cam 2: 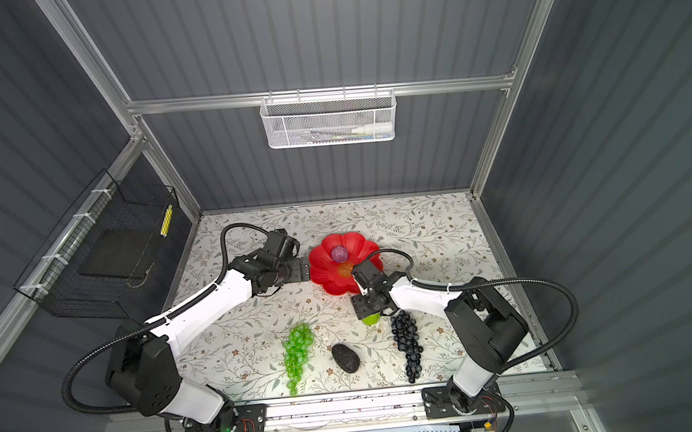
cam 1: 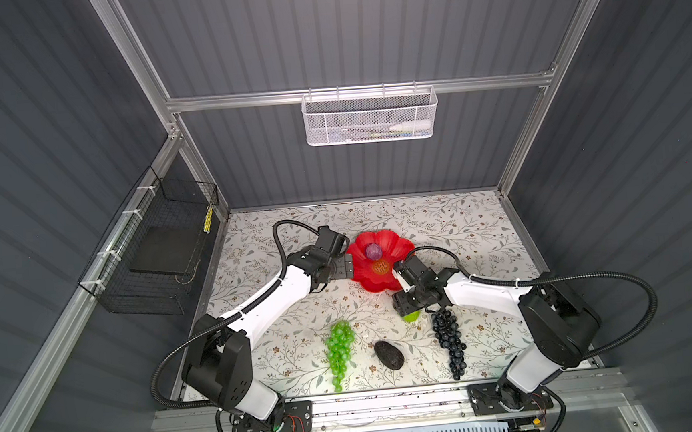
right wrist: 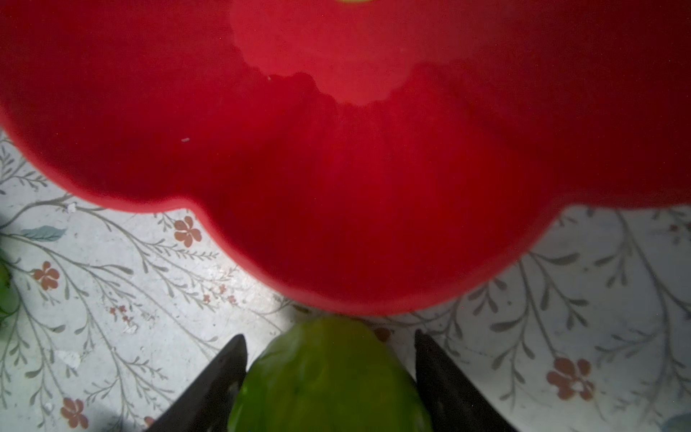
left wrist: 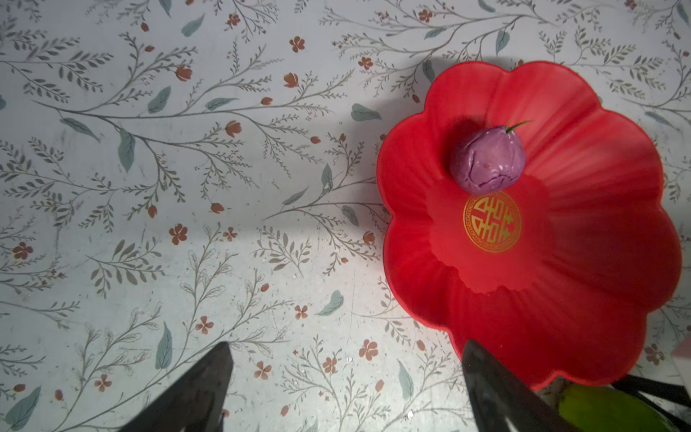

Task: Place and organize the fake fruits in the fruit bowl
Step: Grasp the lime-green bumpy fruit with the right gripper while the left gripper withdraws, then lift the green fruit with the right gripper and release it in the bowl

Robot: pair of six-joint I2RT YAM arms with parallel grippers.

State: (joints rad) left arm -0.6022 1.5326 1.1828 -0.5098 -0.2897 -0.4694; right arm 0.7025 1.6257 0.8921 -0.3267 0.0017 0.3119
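The red fruit bowl (cam 1: 366, 284) (left wrist: 598, 224) (right wrist: 336, 187) holds the small purple ball (cam 1: 374, 250) (left wrist: 486, 161). My left gripper (cam 1: 346, 267) (left wrist: 346, 348) hangs open just left of the bowl, with nothing between its fingers. My right gripper (cam 1: 407, 310) (right wrist: 329, 334) is at the bowl's near edge, its fingers pressed against both sides of the bumpy lime-green fruit (cam 1: 411, 316) (right wrist: 329, 381). On the mat lie the green grape bunch (cam 1: 339, 346), the rough black oval (cam 1: 388, 354) and the dark grape bunch (cam 1: 449, 339).
A black wire basket (cam 1: 155, 255) hangs on the left wall and a white mesh basket (cam 1: 368, 117) on the back rail. The floral mat (cam 1: 461, 225) stretches behind and to the right of the bowl. Both arm bases stand at the front rail.
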